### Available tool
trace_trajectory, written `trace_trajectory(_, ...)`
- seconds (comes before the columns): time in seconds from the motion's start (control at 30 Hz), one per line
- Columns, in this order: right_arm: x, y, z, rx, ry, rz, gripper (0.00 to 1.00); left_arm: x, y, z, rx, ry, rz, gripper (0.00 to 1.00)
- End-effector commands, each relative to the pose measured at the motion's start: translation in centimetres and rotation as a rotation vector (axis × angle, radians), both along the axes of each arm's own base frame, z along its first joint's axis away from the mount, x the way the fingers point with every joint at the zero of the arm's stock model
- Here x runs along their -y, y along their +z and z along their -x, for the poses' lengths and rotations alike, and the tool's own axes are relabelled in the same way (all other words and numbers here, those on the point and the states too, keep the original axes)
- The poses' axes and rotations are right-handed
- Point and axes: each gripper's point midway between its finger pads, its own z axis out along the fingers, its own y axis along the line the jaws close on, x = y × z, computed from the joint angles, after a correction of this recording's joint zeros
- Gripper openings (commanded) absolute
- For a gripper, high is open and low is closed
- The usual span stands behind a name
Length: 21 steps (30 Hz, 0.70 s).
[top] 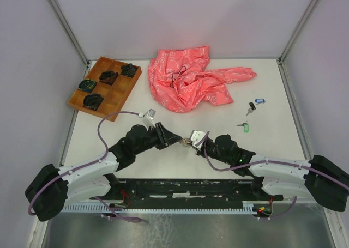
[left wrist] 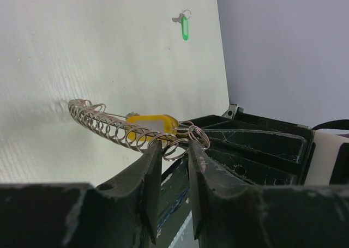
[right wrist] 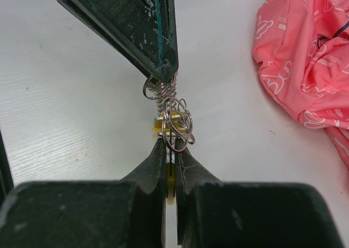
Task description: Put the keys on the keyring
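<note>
The left gripper (top: 177, 140) and right gripper (top: 192, 141) are meeting tip to tip at the keyring (top: 185, 142), a green-tagged key (top: 245, 127) lying beyond the right one.

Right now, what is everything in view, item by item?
wooden tray: one, brown, far left.
dark bundles: four, black-green, in tray compartments.
cloth: one, pink, far centre.
cord loop: one, dark, on cloth.
blue-tagged key: one, far right.
black key: one, beside it.
green-tagged key: one, nearer right.
yellow-tagged key: one, held at centre.
keyring: one, grey coil, centre.
table: one, white.
left gripper: black, closing on keyring.
right gripper: black, closed on yellow-tagged key.
</note>
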Motion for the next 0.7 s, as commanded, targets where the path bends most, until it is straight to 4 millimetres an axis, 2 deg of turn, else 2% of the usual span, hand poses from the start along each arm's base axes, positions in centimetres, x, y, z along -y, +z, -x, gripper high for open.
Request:
trace_trajectory(0.0,-1.4,4.2,-0.8,0.067,0.003,-0.108,0.01,1.1,2.7,0.2,0.055,-0.052,0.077,0.30)
trace_trajectory(0.2,-1.3,4.3,-0.9,0.070,-0.007,-0.111,0.01,1.2,2.8,0.6,0.048,-0.072,0.088,0.21)
trace_trajectory(0.4,-1.3,4.2,-1.0,0.067,-0.007,-0.107,0.01,1.1,2.6,0.6,0.049,-0.066,0.082,0.04)
trace_trajectory(0.67,-0.7,3.8,-1.3,0.064,-0.043,-0.085,0.01,-0.1,2.5,-0.1,0.093,-0.018,0.002,0.03)
